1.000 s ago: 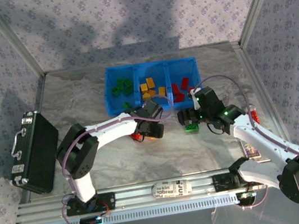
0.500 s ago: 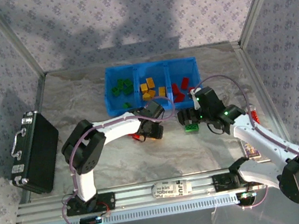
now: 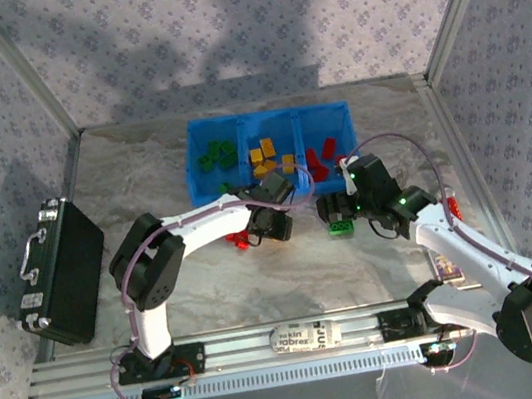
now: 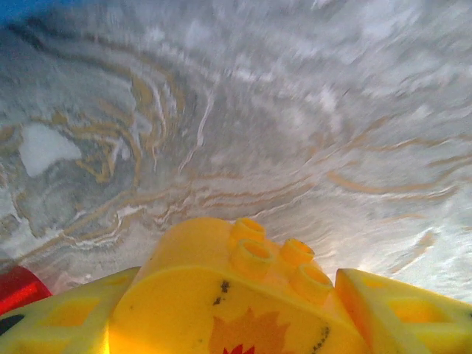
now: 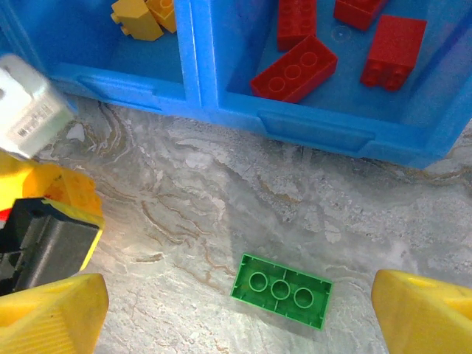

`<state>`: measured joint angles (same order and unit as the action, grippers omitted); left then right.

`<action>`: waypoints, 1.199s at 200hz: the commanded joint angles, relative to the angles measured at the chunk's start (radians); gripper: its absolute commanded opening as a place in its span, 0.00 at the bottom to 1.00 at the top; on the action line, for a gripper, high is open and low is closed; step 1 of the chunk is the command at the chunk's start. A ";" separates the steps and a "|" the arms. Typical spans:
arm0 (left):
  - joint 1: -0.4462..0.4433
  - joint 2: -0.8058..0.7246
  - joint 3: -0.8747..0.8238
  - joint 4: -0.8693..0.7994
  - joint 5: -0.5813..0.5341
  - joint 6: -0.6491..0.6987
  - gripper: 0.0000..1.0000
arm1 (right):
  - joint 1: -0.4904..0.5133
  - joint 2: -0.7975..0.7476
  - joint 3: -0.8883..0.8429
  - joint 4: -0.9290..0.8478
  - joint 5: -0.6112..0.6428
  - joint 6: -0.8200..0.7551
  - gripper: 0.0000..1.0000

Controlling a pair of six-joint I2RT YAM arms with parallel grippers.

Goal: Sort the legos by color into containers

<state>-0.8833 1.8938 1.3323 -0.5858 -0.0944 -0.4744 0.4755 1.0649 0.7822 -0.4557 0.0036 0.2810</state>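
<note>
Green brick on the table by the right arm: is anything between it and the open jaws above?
Nothing visible. The green brick lies flat, studs down, on bare table below the right gripper, whose jaws stand wide open; the blue tray stands farther off.

Green lego [image 5: 280, 290] studs down, nr blue tray [image 5: 310, 129]; red legos [image 5: 293, 68] in rt compartment [image 5: 346, 81]; yellow lego [image 4: 236, 295] held.

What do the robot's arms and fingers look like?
Both arms are white with black joints: the left arm and the right arm. A thin purple cable runs along each. The fingers are chunky yellow plastic, and a small green light glows on the right arm.
</note>
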 commanded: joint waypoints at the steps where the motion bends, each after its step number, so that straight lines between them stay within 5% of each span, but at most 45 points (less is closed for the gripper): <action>1: 0.030 -0.061 0.118 -0.033 -0.013 0.060 0.57 | -0.007 -0.006 0.003 -0.018 0.009 0.006 0.94; 48: 0.142 0.067 0.424 -0.086 0.039 0.132 0.59 | -0.008 -0.014 0.000 -0.027 0.016 0.015 0.94; 68: 0.168 0.158 0.535 -0.117 0.014 0.149 0.75 | -0.008 -0.024 -0.014 -0.031 0.016 0.018 0.94; 88: 0.178 0.202 0.594 -0.159 0.036 0.136 0.77 | -0.010 -0.037 -0.020 -0.044 0.023 0.016 0.94; 165: 0.158 -0.150 0.105 0.079 0.016 0.065 0.81 | -0.031 0.054 -0.022 -0.065 0.038 0.026 0.96; 240: 0.165 -0.484 -0.315 0.129 -0.058 -0.025 0.83 | -0.006 0.279 -0.022 -0.055 0.018 0.106 0.96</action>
<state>-0.7265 1.4956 1.0981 -0.4831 -0.1139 -0.4515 0.4561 1.2945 0.7486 -0.4976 0.0185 0.3481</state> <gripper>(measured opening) 0.825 0.960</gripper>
